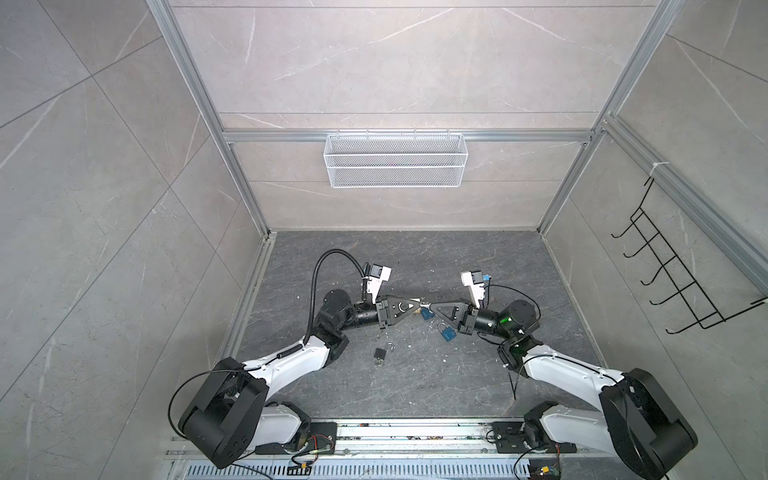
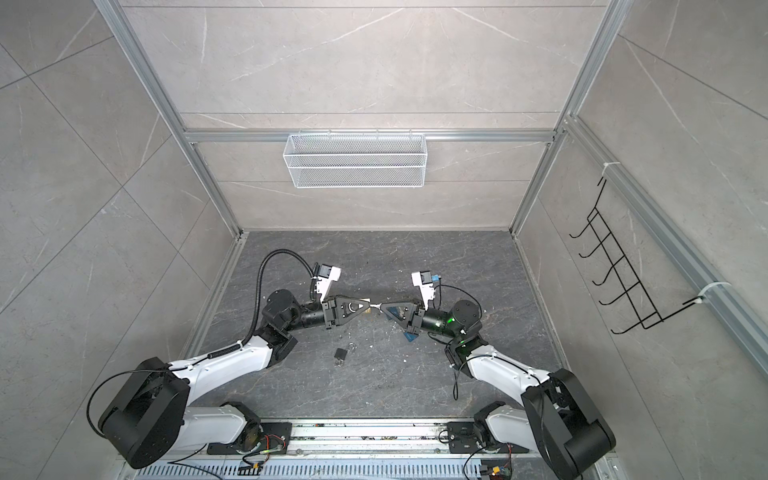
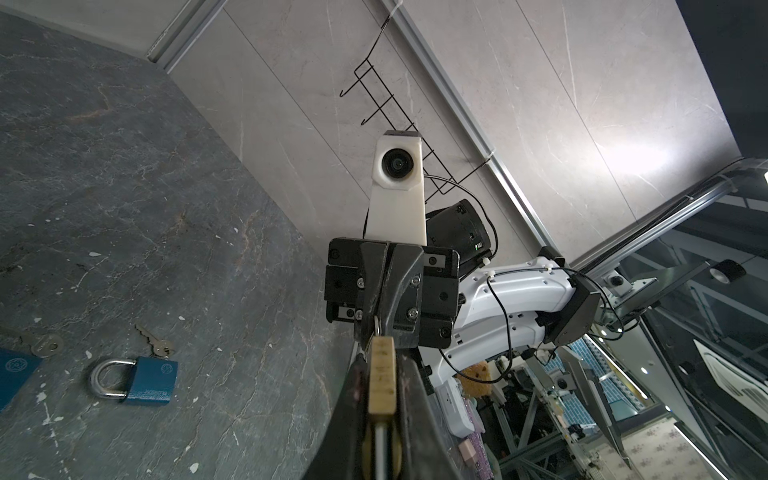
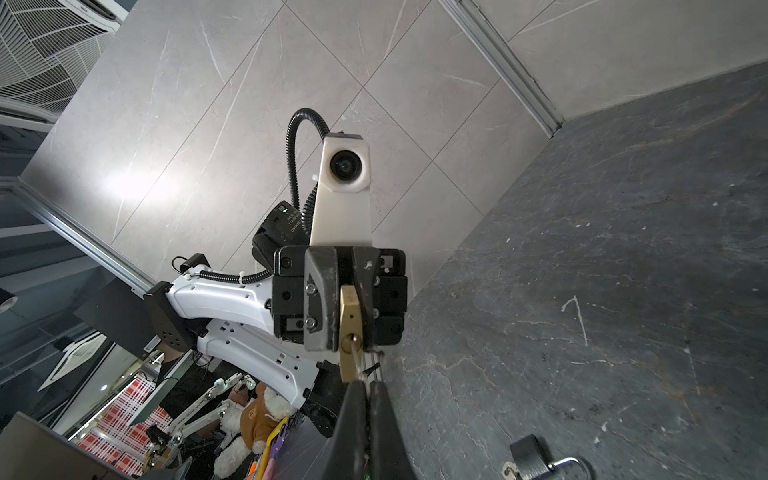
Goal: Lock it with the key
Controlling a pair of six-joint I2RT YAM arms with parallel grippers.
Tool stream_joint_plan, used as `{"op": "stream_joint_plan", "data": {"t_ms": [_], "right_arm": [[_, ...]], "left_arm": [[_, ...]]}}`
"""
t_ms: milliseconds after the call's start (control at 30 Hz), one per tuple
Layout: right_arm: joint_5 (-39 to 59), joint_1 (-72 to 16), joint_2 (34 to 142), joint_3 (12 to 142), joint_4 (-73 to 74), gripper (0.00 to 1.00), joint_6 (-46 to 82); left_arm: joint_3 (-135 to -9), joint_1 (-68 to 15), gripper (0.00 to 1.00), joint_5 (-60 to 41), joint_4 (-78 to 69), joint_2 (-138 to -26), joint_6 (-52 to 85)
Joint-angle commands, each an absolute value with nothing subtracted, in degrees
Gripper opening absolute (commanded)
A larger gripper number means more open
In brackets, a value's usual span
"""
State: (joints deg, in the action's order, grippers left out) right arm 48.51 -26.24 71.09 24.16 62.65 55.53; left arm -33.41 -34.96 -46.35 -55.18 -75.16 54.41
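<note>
One brass padlock (image 3: 382, 374) is clamped edge-on between the fingers of my left gripper (image 1: 417, 306), held clear of the table (image 1: 415, 386), with its keyhole end facing my right gripper (image 1: 433, 307). My right gripper is pinched tight on the key (image 4: 355, 353), and the key's silver blade runs from my fingertips straight into that keyhole. How deep it sits I cannot tell. The shackle is mostly hidden between my left fingers, so I cannot say whether it is pushed home. Both grippers meet tip to tip, almost in one line, with only the short length of key between them. On the table right beneath that meeting point lies a blue padlock (image 1: 427, 314). A second blue padlock (image 1: 448, 332) lies under my right gripper, a little nearer my base, with a loose key (image 3: 154, 344) just beside it. A black padlock (image 1: 379, 354) lies on the table below my left gripper, toward my bases and well apart from the blue ones. Far beyond both grippers a white wire basket (image 1: 395, 160) hangs on the back wall. A black hook rack (image 1: 681, 270) hangs on the wall out past my right gripper.
</note>
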Motion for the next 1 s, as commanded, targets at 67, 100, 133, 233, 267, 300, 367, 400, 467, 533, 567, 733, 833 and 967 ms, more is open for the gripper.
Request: {"op": "stream_joint_plan", "data": {"t_ms": [67,100,133,233,267,300,367,400,467,533,567,733,833,967], "right_arm": [[40.74,-23.27,67.03,18.1,59.91,0.0,56.91],[40.4,-22.4,66.27,17.3,59.61,0.0,57.12],[40.34,-21.84,65.49,17.33,57.24,0.0,56.82],[38.25,-21.53,63.4,17.67,49.61,0.0,55.1],[37.7,-21.56,63.11,18.04,46.99,0.0,54.7],[37.05,-21.52,62.89,19.0,42.45,0.0,54.06],[34.74,-21.52,62.67,20.98,33.77,0.0,52.8],[34.05,-21.52,62.79,21.65,30.54,0.0,52.3],[31.77,-21.56,62.69,21.88,27.32,0.0,51.57],[28.39,-21.92,62.17,20.54,25.93,0.0,50.93],[27.21,-22.05,62.37,19.99,25.61,0.0,50.8],[19.65,-25.95,65.95,15.89,30.35,0.0,52.53],[13.43,-30.97,69.41,14.34,33.63,0.0,53.4],[7.73,-34.54,73.49,12.09,39.29,0.0,55.26]], "left_arm": [[-35.13,-33.49,0.0,-43.7,-46.18,-71.21,46.82],[-35.98,-33.54,0.0,-42.13,-41.19,-70.42,44.06],[-37.05,-33.64,0.0,-40.68,-35.94,-69.99,41.31],[-39.56,-33.66,0.0,-38.37,-24.91,-70.31,33.42],[-40.07,-33.67,0.0,-38.41,-22.29,-70.77,31.43],[-41.46,-33.67,0.0,-37.21,-16.57,-71.76,28.85],[-45.66,-33.74,0.0,-37.09,-4.31,-75.19,23.46],[-48.75,-33.76,0.0,-35.51,3.17,-77.96,20.88],[-51.38,-34.12,0.0,-35.96,9.17,-83.5,18.1],[-53.35,-35.28,0.0,-36.46,12.52,-88.78,15.52],[-54.63,-35.95,0.0,-36.53,14.31,-90.94,13.89],[-62.23,-38.89,0.0,-37.24,24.1,-101.52,5.48],[-64.59,-39.2,0.0,-37.21,25.0,-105.14,4.36],[-67.12,-40.14,0.0,-39.71,26.5,-108.39,1.57]]}}
